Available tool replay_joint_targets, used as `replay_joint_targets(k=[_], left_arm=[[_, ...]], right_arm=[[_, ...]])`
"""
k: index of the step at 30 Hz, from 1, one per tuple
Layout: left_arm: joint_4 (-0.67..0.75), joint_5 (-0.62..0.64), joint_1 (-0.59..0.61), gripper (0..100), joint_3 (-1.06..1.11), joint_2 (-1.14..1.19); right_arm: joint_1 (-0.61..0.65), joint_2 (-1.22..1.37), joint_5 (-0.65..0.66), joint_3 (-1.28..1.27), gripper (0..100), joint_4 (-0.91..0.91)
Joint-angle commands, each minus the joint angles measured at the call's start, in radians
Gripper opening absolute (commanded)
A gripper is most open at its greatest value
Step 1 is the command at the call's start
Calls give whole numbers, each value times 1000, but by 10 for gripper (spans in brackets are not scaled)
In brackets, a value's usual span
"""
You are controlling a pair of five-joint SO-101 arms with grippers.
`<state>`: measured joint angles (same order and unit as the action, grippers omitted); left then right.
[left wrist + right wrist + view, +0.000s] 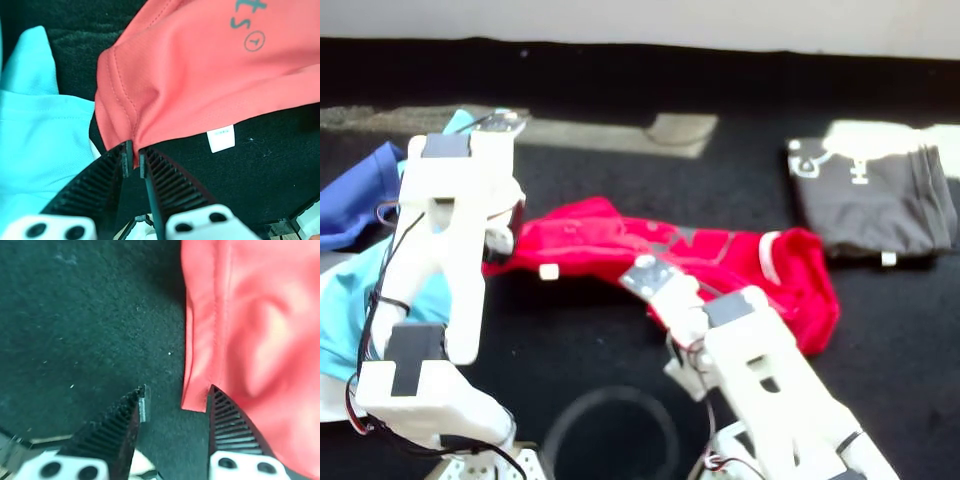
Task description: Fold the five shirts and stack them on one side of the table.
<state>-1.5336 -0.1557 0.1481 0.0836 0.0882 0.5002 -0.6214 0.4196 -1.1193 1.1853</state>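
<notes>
A red shirt (680, 255) lies crumpled across the middle of the black table. My left gripper (134, 155) is shut on the red shirt's (200, 75) hem at its left end, beside a light blue shirt (35, 135). My right gripper (175, 395) stands open at the near edge of the red shirt (250, 330), one finger over the cloth and the other over bare table. A folded black shirt (875, 200) lies at the far right. A dark blue shirt (355, 195) and the light blue shirt (345, 310) lie at the left.
The black table cloth (580, 340) is bare in front of the red shirt. A white label (221, 137) hangs from the red shirt's hem. A dark ring (610, 430) lies between the arm bases at the near edge.
</notes>
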Motion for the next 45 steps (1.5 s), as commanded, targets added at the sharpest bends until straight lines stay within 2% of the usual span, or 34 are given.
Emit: replay_joint_targets(k=[1, 7, 13, 16, 20, 28, 37, 40, 45], left_arm=[[2, -5, 12, 9, -5, -8], [5, -5, 12, 9, -5, -10], [8, -6, 10, 9, -12, -8], [8, -6, 10, 9, -13, -8], [8, -6, 10, 9, -8, -8], [8, -6, 10, 9, -7, -8], [5, -6, 10, 9, -7, -15], [2, -6, 12, 9, -7, -16], [2, -6, 12, 9, -7, -16]], right_arm=[[-44, -27, 14, -45, 187, -71], [-157, -38, 118, -18, 187, -61], [-162, -38, 117, 148, 187, 108], [-163, -38, 118, 186, 187, 128], [-163, -27, 121, 156, 187, 93], [-163, -25, 121, -68, 187, -116], [-165, -19, 127, -133, 187, -208], [-171, 79, 176, -127, 187, -211], [-292, 315, 213, -13, 184, -226]])
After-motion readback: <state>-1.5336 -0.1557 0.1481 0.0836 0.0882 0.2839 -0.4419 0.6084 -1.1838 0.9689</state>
